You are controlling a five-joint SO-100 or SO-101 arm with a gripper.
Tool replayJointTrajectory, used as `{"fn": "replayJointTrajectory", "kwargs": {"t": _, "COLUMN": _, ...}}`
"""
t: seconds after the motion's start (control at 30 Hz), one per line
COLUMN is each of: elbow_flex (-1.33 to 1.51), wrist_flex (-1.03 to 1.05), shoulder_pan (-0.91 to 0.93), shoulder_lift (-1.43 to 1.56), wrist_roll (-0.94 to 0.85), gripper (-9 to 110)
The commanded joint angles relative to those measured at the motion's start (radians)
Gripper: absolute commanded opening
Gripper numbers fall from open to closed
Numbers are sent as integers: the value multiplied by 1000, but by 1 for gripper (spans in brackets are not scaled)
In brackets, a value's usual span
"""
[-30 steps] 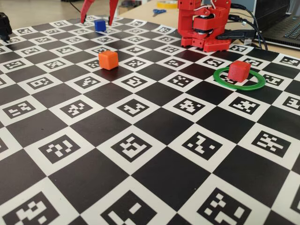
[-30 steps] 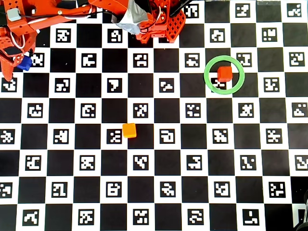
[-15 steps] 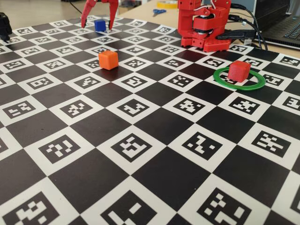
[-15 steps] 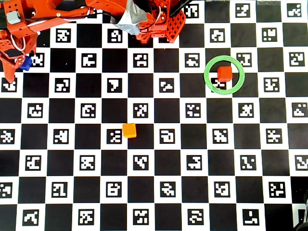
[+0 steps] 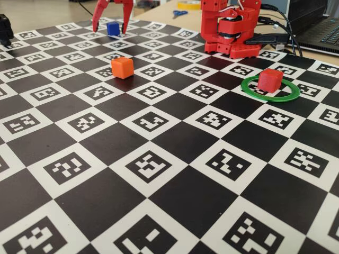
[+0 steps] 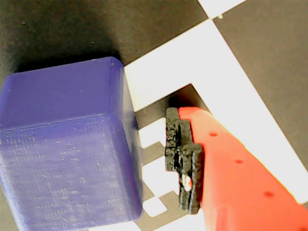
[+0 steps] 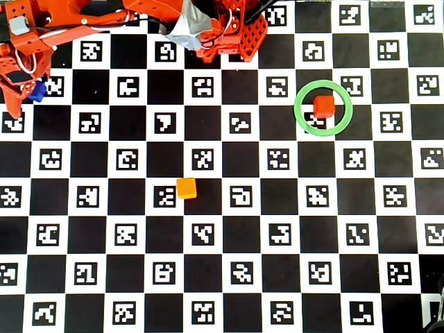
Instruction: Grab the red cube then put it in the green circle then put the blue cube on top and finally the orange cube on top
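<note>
The blue cube (image 5: 113, 28) sits on the checkered board at the far left in the fixed view. My gripper (image 5: 111, 27) is open and lowered around it, one red finger on each side. In the wrist view the blue cube (image 6: 67, 149) fills the left, and a finger's black pad (image 6: 184, 159) stands a small gap to its right, not touching. In the overhead view the gripper (image 7: 26, 97) partly hides the blue cube (image 7: 37, 91). The red cube (image 5: 270, 79) (image 7: 323, 106) lies inside the green circle (image 5: 249, 91) (image 7: 300, 118). The orange cube (image 5: 122, 67) (image 7: 186, 188) stands alone mid-board.
The arm's red base (image 5: 230, 32) (image 7: 229, 35) stands at the board's far edge. Behind it are blue-handled scissors (image 5: 179, 13) and a laptop (image 5: 323, 32). A black object (image 5: 4, 29) sits at the far left edge.
</note>
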Motion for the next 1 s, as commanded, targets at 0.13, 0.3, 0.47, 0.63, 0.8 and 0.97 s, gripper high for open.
{"fn": "replayJointTrajectory", "kwargs": {"t": 0.13, "elbow_flex": -81, "wrist_flex": -15, "shoulder_pan": 15, "shoulder_lift": 32, "wrist_roll": 3, "gripper": 28}}
{"fn": "replayJointTrajectory", "kwargs": {"t": 0.3, "elbow_flex": -94, "wrist_flex": -8, "shoulder_pan": 15, "shoulder_lift": 32, "wrist_roll": 9, "gripper": 19}}
{"fn": "replayJointTrajectory", "kwargs": {"t": 0.47, "elbow_flex": -107, "wrist_flex": 25, "shoulder_pan": 15, "shoulder_lift": 35, "wrist_roll": 18, "gripper": 12}}
{"fn": "replayJointTrajectory", "kwargs": {"t": 0.63, "elbow_flex": -127, "wrist_flex": 86, "shoulder_pan": 9, "shoulder_lift": 61, "wrist_roll": 31, "gripper": 10}}
{"fn": "replayJointTrajectory", "kwargs": {"t": 0.8, "elbow_flex": -126, "wrist_flex": 158, "shoulder_pan": -3, "shoulder_lift": 133, "wrist_roll": 55, "gripper": 9}}
{"fn": "replayJointTrajectory", "kwargs": {"t": 0.97, "elbow_flex": -71, "wrist_flex": 198, "shoulder_pan": -48, "shoulder_lift": 265, "wrist_roll": 112, "gripper": 8}}
